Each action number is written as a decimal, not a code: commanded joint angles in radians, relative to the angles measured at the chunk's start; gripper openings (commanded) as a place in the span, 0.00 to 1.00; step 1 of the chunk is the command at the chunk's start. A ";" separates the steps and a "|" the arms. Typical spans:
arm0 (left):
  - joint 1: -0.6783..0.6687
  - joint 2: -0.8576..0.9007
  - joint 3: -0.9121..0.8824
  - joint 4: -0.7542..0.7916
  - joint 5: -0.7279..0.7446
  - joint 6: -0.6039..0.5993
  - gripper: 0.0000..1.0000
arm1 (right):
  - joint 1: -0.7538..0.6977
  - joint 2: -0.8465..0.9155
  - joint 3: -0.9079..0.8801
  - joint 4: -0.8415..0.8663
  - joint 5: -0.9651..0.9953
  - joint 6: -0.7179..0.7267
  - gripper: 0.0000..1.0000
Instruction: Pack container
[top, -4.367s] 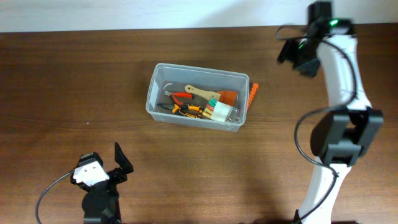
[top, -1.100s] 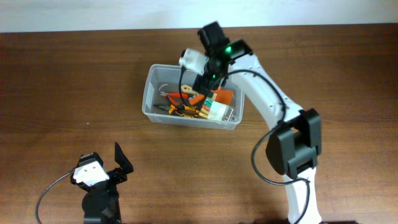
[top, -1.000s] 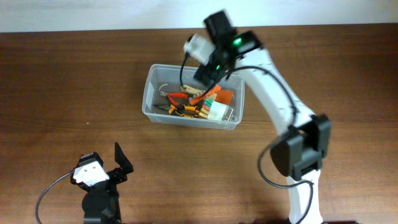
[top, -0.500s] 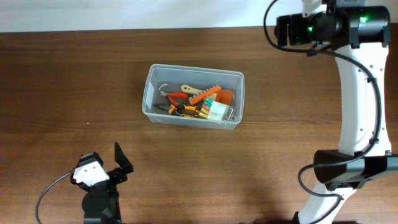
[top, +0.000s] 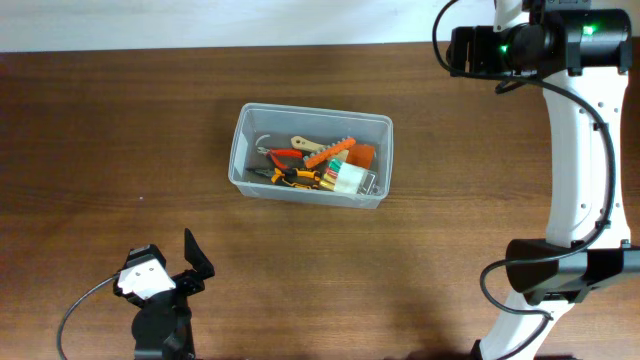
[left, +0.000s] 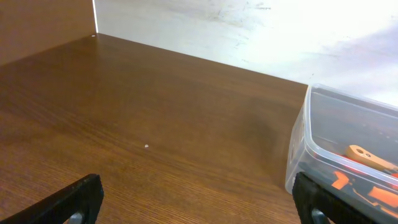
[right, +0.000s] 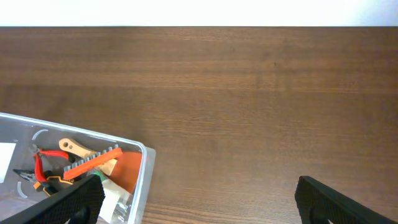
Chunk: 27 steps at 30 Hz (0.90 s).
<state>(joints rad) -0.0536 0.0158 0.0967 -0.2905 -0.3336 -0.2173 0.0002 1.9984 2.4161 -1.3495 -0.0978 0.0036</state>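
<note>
The container (top: 240, 150) is a clear plastic bin in the middle of the table. It holds red-handled pliers (top: 285, 154), an orange toothed piece (top: 330, 152), an orange scraper (top: 364, 156), yellow-black pliers (top: 295, 177) and a white and green item (top: 350, 178). My right gripper (top: 470, 50) is open and empty, high at the far right, away from the bin; the right wrist view (right: 199, 199) shows the bin's corner (right: 144, 168) at lower left. My left gripper (top: 170, 268) is open and empty at the near left. In the left wrist view (left: 196, 205) the bin (left: 298, 162) is at the right.
The brown wooden table (top: 120, 120) ends at a white wall along its far edge (top: 200, 45). The right arm's base (top: 560, 270) stands at the near right.
The orange toothed piece, earlier beside the bin's right end, now lies inside it. My right gripper came over the bin, then drew back to the far right. The left arm has not moved.
</note>
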 joint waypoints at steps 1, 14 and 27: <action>-0.003 -0.004 -0.004 -0.001 -0.004 0.009 0.99 | -0.007 0.014 -0.005 0.011 0.015 0.003 0.98; -0.003 -0.004 -0.004 -0.001 -0.004 0.009 0.99 | 0.013 -0.452 -0.329 0.385 0.159 -0.130 0.99; -0.003 -0.004 -0.004 -0.001 -0.004 0.009 0.99 | 0.012 -1.169 -1.382 0.589 0.019 -0.119 0.99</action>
<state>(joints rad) -0.0532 0.0166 0.0967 -0.2901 -0.3336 -0.2173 0.0082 0.9115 1.2224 -0.7715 -0.0360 -0.1093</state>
